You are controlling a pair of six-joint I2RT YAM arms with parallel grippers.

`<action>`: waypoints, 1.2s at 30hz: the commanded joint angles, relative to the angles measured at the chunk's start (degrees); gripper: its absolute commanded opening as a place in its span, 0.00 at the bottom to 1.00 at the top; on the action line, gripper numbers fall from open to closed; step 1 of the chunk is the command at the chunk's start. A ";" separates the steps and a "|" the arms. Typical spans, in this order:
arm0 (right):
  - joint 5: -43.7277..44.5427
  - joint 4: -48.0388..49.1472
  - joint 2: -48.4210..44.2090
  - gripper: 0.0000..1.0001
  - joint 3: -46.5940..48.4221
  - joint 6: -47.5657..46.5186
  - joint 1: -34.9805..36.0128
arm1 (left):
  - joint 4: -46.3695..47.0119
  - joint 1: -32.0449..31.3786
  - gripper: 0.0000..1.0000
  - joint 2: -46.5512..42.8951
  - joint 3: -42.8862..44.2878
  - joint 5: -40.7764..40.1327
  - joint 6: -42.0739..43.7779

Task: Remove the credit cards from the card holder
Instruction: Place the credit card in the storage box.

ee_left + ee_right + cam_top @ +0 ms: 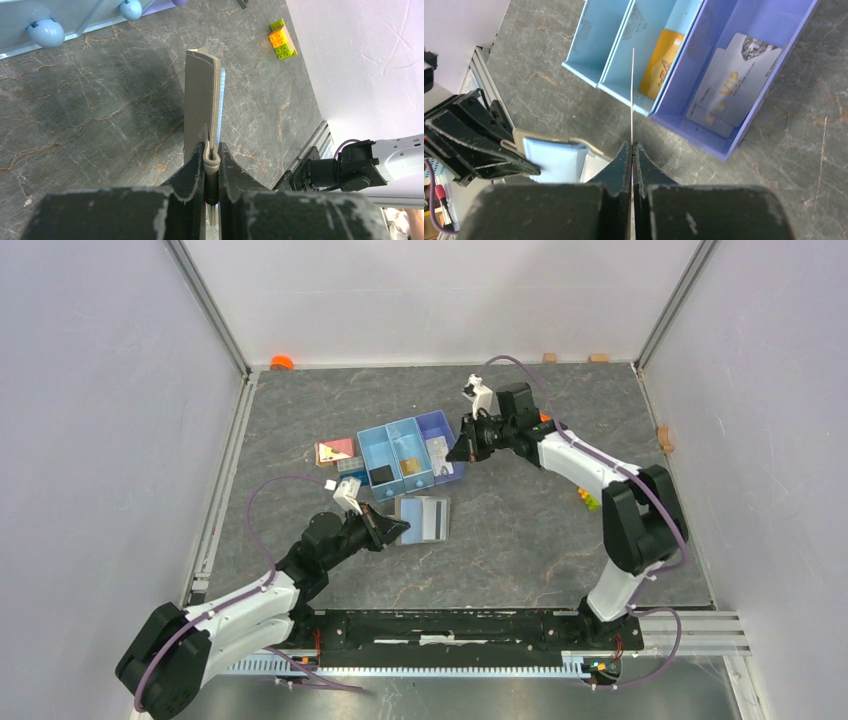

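Observation:
The grey-taupe card holder (424, 518) is held up above the table, below the tray in the top view, its pale blue inside showing. My left gripper (395, 530) is shut on the holder's left edge; in the left wrist view the card holder (201, 95) runs edge-on out of the left gripper (212, 150). My right gripper (459, 453) hovers by the tray's purple end, shut on one thin credit card (632, 85) seen edge-on above the right gripper (632, 146). Pale credit cards (731, 87) marked VIP lie in the purple compartment. The card holder (555, 159) shows at lower left there.
The blue-and-purple three-compartment tray (375, 448) holds a black square (381, 475) and an orange card (660, 64); its purple wall (689, 133) faces the right gripper. A pink-and-tan block (335, 452) sits left of the tray. Toy bricks (588, 500) lie to the right, also seen as bricks (282, 39).

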 commanded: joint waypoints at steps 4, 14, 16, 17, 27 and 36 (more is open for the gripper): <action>0.73 -8.36 9.20 0.00 12.84 -5.04 -0.28 | 2.10 -0.03 0.02 2.20 0.42 -0.49 1.74; 1.85 -12.90 16.03 0.00 21.69 -5.89 -1.06 | -1.82 -0.03 0.02 -0.20 0.27 -2.07 2.20; 1.62 -11.86 15.41 0.00 20.96 -5.25 -1.40 | -1.82 -0.03 0.02 -0.05 0.27 -2.06 2.24; 1.18 -11.66 15.23 0.00 20.91 -4.98 -1.67 | -1.82 -0.03 0.02 0.11 0.33 -1.97 2.27; 1.27 -15.71 17.24 0.00 27.40 -4.35 -3.81 | -1.73 -0.03 0.02 0.69 0.51 -2.01 2.28; 2.51 -17.29 21.28 0.00 29.48 -4.50 -3.88 | -1.73 -0.03 0.02 0.56 0.51 -1.57 2.36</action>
